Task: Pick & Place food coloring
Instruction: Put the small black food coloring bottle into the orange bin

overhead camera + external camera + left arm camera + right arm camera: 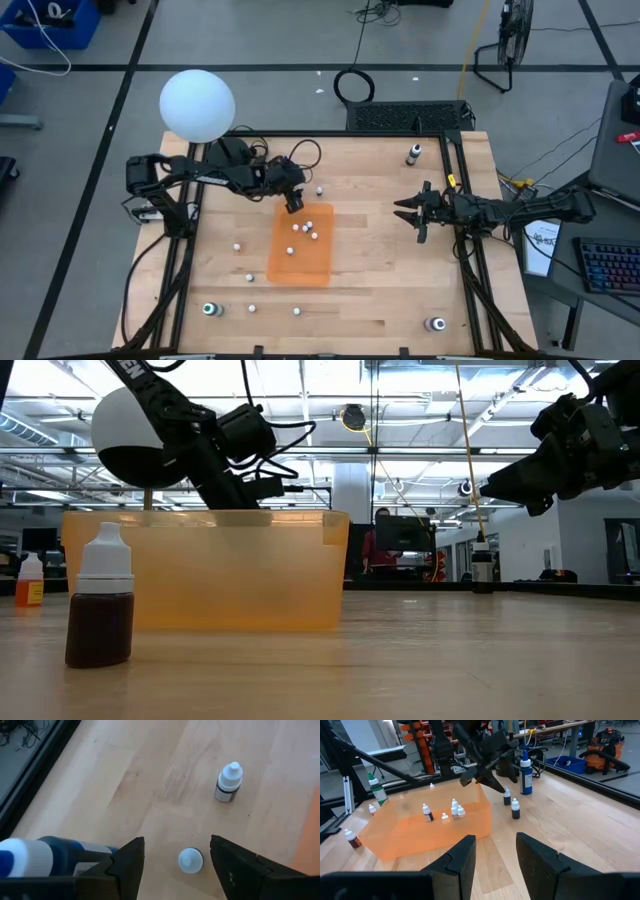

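Note:
The food coloring is a set of tiny bottles with pale caps. Several stand in the orange tray (300, 245), also seen in the right wrist view (454, 808). Others stand scattered on the table, such as one (319, 190) past the tray's far edge. My left gripper (292, 203) is open and hovers at the tray's far edge. In the left wrist view (177, 852) its fingers stand above and on either side of one upright bottle (190, 860), without touching it. A second bottle (228, 782) stands farther off. My right gripper (412, 213) is open and empty, right of the tray.
A white globe (197, 104) stands at the far left corner. Larger bottles stand at the far right (412, 153), near left (209, 309) and near right (436, 323). A brown bottle (100, 600) stands close to the low camera. There is bare wood between the tray and my right gripper.

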